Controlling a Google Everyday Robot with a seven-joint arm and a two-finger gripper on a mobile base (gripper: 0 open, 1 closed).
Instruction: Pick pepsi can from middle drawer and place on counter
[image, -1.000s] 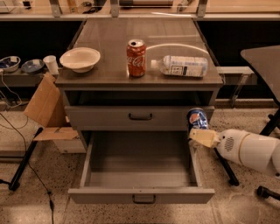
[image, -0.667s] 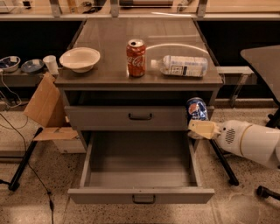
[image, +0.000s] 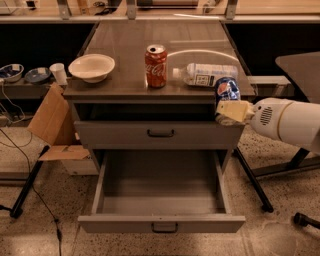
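My gripper (image: 227, 107) comes in from the right on a white arm and is shut on the pepsi can (image: 227, 90), a dark blue can with a round logo. I hold the can upright in the air at the cabinet's right front corner, about level with the counter (image: 150, 45) edge. Below, the middle drawer (image: 160, 195) is pulled wide open and its grey inside holds nothing.
On the counter stand a red Coca-Cola can (image: 156, 66), a white bowl (image: 92, 67) at the left and a clear water bottle (image: 207, 74) lying on its side. A shut drawer front (image: 160, 134) sits above the open one. A cardboard box (image: 52, 125) leans at the left.
The gripper has lifted the pepsi can from beside the upper drawer front to about the height of the counter edge.
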